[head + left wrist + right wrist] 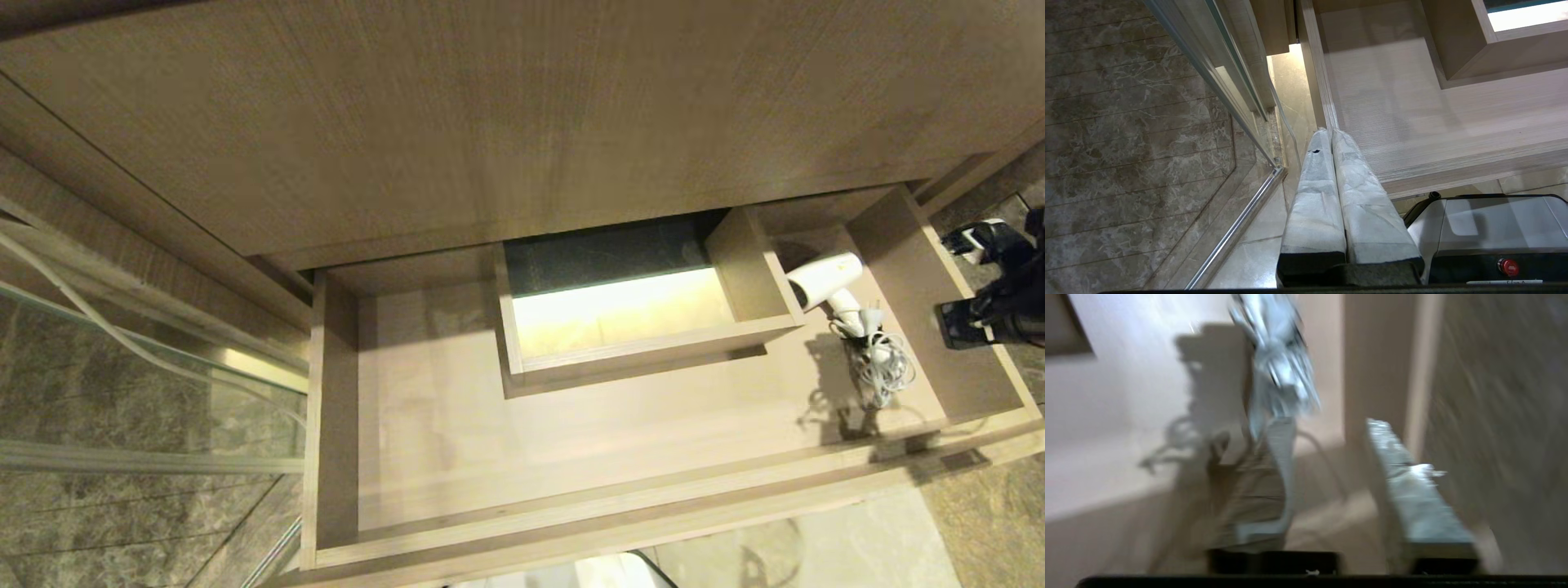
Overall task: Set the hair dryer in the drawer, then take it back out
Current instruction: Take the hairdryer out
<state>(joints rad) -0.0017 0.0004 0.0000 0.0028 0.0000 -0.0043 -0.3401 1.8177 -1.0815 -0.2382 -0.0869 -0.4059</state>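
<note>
Wood-grain drawer [424, 457] open | hair dryer [824, 278] inside | marble floor [98, 376]

1 hair dryer [826, 278] with 1 bundled cord [883, 369]; 1 open drawer [571, 506]; 2 grippers: left gripper [1327, 132], right gripper [1331, 422].

Drawer [571, 441]: matt light wood-grain laminate. Hair dryer [824, 278] at its 2 o'clock: smooth glossy white plastic. Floor [1126, 122]: polished veined brown marble. Left hand [1329, 134] fingers [1314, 196]: wrapped in matt grey-white tape.
</note>
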